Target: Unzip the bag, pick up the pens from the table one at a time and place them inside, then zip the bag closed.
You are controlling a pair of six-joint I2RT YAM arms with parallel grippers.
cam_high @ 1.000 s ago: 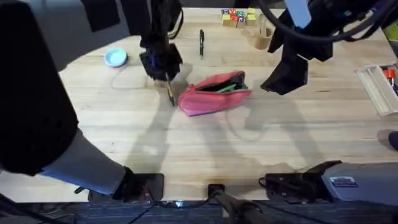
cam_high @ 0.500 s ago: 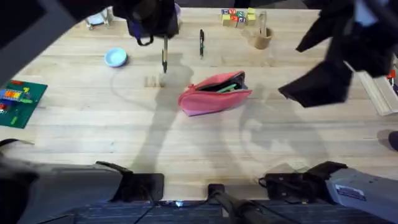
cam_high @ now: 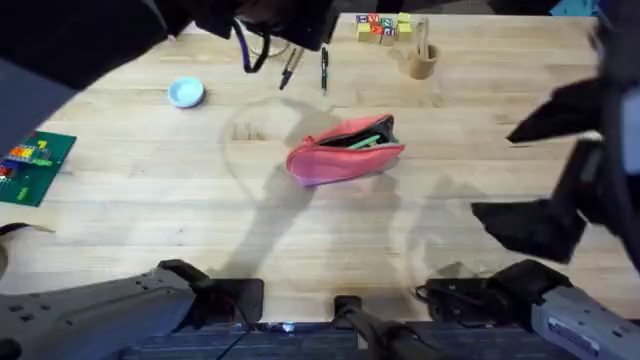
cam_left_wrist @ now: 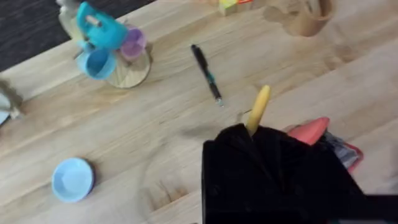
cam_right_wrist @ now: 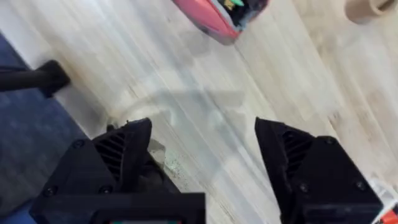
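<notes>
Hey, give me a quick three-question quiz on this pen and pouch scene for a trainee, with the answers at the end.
1. True or false: the bag lies zipped shut on the table.
2. Which pen lies on the table beyond the bag? A: the black pen. B: the yellow pen.
3. Fill in: the right gripper hovers over the table with its fingers ____.

Key:
1. False; its top gapes open and green items show inside.
2. A; the yellow pen is clamped in the left gripper, raised off the table.
3. open
</notes>
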